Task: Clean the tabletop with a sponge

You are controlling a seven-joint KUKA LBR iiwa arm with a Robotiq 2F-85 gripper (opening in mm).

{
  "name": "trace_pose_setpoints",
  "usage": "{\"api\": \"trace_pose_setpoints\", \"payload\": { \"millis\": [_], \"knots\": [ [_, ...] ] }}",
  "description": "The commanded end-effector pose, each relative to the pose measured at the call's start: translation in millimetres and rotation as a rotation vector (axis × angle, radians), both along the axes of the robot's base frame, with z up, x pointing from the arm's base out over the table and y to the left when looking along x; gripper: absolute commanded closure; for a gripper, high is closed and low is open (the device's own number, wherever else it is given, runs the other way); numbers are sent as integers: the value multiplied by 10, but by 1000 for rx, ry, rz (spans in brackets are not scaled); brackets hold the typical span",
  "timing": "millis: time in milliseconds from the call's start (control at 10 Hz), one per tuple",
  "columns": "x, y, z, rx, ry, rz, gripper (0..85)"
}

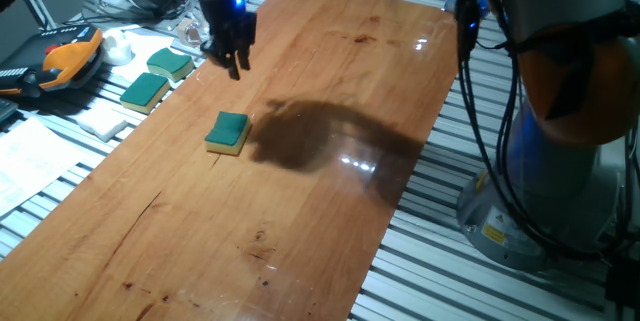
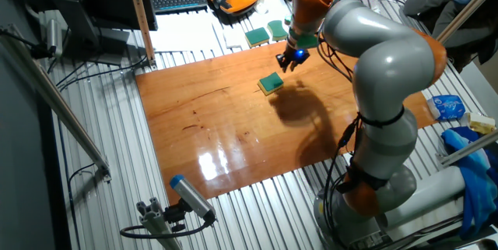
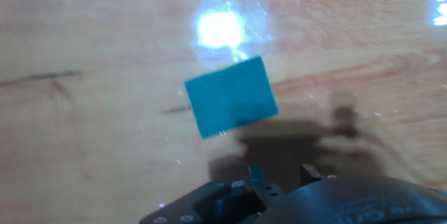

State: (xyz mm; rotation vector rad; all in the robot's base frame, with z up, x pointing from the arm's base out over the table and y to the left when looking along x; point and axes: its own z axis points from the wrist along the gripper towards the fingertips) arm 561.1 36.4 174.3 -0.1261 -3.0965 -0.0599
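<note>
The sponge point(image 1: 228, 133), green on top with a yellow foam body, lies flat on the reddish-brown tabletop point(image 1: 330, 51) near its left edge. It also shows in the other fixed view point(image 2: 271, 83) and in the hand view point(image 3: 231, 105), where only its green top is seen. My gripper point(image 1: 232, 59) hangs above the board, a little beyond the sponge and apart from it. Its fingers point down, look slightly parted and hold nothing. It shows above the sponge in the other fixed view point(image 2: 289, 61). In the hand view its fingers and part of its dark body show at the bottom edge.
Off the board's left edge, on the ribbed aluminium frame point(image 1: 560, 291), lie two more green-and-yellow sponges and a white foam block point(image 1: 100, 119). An orange hand controller point(image 1: 60, 61) lies further left. The arm's base point(image 1: 540, 191) and cables stand at the right.
</note>
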Motion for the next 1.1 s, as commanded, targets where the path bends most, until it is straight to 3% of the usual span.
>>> {"api": "trace_pose_setpoints", "payload": {
  "millis": [0,200,400,600,700,800,900,1000],
  "knots": [
    [22,50,-84,-9,-11,-11,510],
    [64,97,-211,-9,-14,-25,510],
    [47,72,-158,-30,0,-15,510],
    [47,72,-158,-38,35,36,510],
    [47,72,-158,-71,30,80,510],
    [47,72,-158,-66,0,93,510],
    [47,72,-158,-74,-47,116,510],
    [47,72,-158,-97,-87,130,510]
  ]
}}
